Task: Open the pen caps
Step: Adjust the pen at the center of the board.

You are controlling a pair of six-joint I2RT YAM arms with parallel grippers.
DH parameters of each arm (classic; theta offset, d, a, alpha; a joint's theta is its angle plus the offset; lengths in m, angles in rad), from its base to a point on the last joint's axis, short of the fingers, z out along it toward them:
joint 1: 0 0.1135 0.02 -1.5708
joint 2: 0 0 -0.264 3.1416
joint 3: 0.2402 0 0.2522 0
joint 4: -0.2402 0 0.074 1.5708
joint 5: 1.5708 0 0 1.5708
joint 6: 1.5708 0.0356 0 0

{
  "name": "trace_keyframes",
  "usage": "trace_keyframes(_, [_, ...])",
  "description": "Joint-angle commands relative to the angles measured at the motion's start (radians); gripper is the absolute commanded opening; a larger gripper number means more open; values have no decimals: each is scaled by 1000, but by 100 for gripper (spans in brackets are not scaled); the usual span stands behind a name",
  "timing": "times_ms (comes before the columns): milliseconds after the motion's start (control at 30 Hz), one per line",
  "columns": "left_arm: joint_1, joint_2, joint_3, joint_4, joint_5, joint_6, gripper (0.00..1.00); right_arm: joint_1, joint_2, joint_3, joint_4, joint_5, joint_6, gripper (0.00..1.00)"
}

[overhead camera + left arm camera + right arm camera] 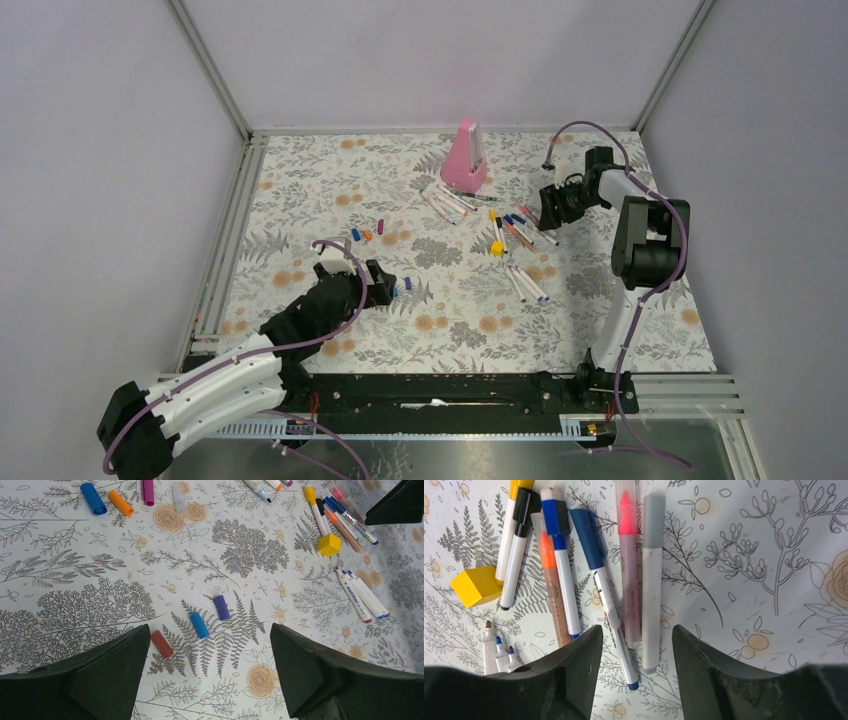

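Observation:
Three loose pen caps lie on the floral cloth just ahead of my left gripper [209,632]: a red cap [161,644], a blue cap [199,625] and a purple cap [221,607]. This gripper is wide open and holds nothing. More loose caps, among them a blue one [93,499] and an orange one [121,503], rest farther off. My right gripper [636,630] is open over a row of capped pens, its fingers either side of a pen with a blue cap [586,537], a pink pen [628,570] and a pen with a grey cap [654,520]. None of them is gripped.
A yellow cube [497,248] sits among the pens at the middle right. A tall pink wedge [465,157] stands at the back, with white pens [448,200] beside it. Uncapped white pens [526,283] lie nearer the front. Metal rails edge the cloth on the left and at the front.

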Motion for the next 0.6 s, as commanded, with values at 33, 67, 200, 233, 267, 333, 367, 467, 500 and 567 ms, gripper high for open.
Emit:
trace_keyframes(33, [6,-13,16,20,-1,-5,99,-13,45,71,-53,-58,12,60])
trace_keyframes(67, [6,-11,16,21,-1,-5,99,-13,51,79,-54,-56,13,60])
trace_keyframes(200, [6,1,19,26,3,-5,99,-15,88,126,-79,-56,16,56])
trace_keyframes(233, [7,6,20,26,4,-5,99,-15,98,136,-81,-55,18,55])
trace_keyframes(267, [6,9,23,26,5,-5,99,-15,106,145,-83,-53,18,54])
trace_keyframes(333, [6,14,26,26,6,-5,99,-15,114,154,-84,-49,18,52])
trace_keyframes(367, [6,17,27,28,6,-5,99,-14,117,155,-83,-48,16,50])
trace_keyframes(467, [7,22,28,32,7,-6,99,-13,118,145,-82,-36,0,47])
trace_keyframes(500, [6,25,28,35,8,-6,99,-14,117,138,-81,-30,-9,47])
trace_keyframes(567, [8,30,30,38,11,-8,99,-12,111,120,-69,-3,-24,47])
